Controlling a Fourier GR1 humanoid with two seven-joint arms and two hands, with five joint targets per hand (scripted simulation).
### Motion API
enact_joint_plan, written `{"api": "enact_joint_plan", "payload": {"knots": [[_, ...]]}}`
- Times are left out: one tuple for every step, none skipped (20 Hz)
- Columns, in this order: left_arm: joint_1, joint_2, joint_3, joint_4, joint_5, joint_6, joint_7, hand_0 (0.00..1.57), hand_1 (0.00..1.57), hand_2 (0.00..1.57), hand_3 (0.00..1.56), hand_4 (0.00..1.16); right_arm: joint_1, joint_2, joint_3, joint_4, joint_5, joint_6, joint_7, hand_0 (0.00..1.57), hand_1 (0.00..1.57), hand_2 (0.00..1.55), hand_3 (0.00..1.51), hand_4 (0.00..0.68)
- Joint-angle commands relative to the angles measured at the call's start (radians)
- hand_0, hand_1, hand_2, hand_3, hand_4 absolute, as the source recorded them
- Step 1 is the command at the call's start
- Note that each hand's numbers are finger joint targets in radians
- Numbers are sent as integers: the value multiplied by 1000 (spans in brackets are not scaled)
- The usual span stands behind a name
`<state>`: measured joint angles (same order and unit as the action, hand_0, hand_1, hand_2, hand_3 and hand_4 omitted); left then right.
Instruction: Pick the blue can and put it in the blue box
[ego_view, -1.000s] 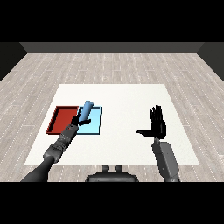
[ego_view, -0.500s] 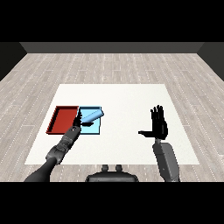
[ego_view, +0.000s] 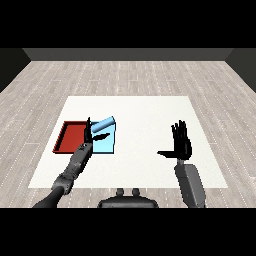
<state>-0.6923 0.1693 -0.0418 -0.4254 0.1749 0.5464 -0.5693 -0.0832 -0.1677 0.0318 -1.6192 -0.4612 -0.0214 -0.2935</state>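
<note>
White table (ego_view: 145, 107) on grey plank floor (ego_view: 125, 75).

The left forearm (ego_view: 75, 167) reaches up from the lower left corner of the view toward the left half of the table. Its left hand (ego_view: 88, 133) stands with fingers straight and pointing up, thumb spread to the right; whether the thumb touches anything is hard to tell. The right forearm (ego_view: 190, 184) rises near the table's front right, its right hand (ego_view: 181, 143) upright, fingers spread, thumb stretched left.
</note>
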Motion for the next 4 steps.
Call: {"api": "enact_joint_plan", "payload": {"knots": [[96,-43,-3,-204,36,-105,-182,0,0,0,0,0,-8,-18,6,15,25,-9,24,0,0,0,0,0],[111,-40,-16,-255,40,-140,-176,0,0,0,0,0,-4,-28,-10,-16,0,-10,49,0,0,0,0,0],[149,-47,-25,-303,47,-172,-212,0,0,0,0,0,-6,-31,1,25,31,-4,27,0,0,0,0,0],[213,-52,-44,-360,44,-175,-222,0,0,0,0,0,2,-31,8,0,36,-8,33,0,0,0,0,0]]}}
